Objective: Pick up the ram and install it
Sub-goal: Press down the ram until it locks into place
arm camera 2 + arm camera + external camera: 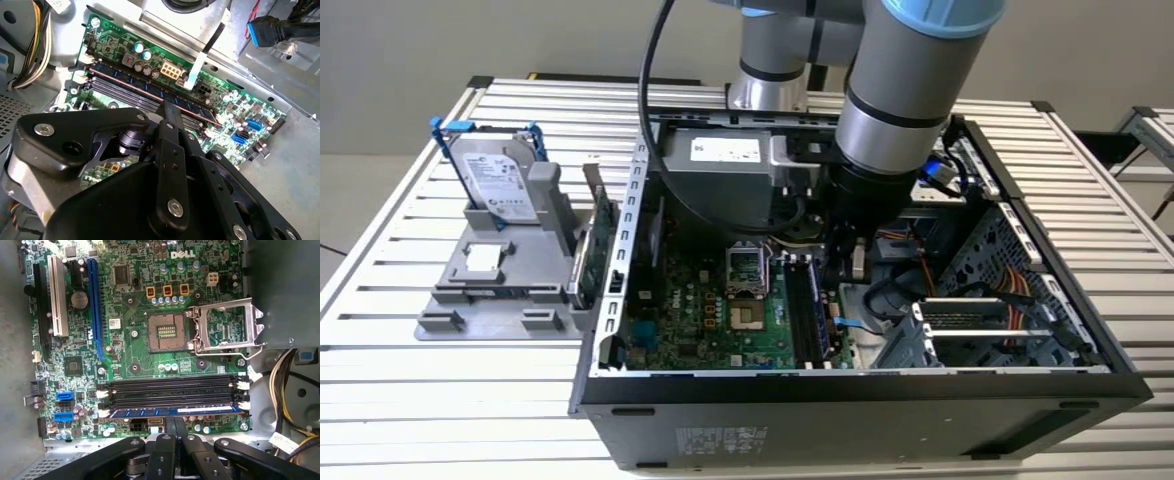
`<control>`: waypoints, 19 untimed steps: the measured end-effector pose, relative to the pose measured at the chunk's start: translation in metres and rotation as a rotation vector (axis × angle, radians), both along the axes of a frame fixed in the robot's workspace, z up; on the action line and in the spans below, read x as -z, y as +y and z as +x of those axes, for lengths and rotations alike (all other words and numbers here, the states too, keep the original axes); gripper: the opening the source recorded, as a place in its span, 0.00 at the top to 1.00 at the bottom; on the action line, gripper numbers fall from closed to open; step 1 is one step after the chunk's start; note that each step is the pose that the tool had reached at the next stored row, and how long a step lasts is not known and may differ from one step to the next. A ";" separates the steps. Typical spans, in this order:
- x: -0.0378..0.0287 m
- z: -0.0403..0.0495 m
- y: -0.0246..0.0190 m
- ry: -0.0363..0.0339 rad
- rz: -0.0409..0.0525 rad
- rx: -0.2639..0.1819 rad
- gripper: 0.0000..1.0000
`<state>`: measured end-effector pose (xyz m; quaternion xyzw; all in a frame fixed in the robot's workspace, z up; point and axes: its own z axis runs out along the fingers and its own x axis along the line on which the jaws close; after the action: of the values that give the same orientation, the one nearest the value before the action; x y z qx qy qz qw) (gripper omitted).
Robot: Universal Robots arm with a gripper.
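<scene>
Blue-edged ram [172,411] sits flat in the outermost slot, long axis horizontal at lower centre, directly ahead of the gripper [173,426], fingers pinched together, empty.

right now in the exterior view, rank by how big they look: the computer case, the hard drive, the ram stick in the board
1. computer case, largest by far
2. hard drive
3. ram stick, a thin strip seen edge-on, so it looks smallest

— Room above the slots?
— Open over the motherboard [135,347]. The ram [172,411] fills the outermost slot; yellow cables [280,390] crowd one end.
— The drive cage [987,330]?
— Seemingly close beside the arm.
</scene>
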<state>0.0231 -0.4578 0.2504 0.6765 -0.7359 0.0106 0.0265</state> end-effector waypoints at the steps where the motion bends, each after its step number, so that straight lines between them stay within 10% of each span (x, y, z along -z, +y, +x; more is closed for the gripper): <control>1: 0.0000 0.0000 0.0000 0.0000 0.0000 0.000 1.00; 19: 0.0098 0.0000 0.0001 -0.0002 0.0006 0.000 1.00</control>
<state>0.0231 -0.4576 0.2406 0.6765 -0.7359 0.0104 0.0262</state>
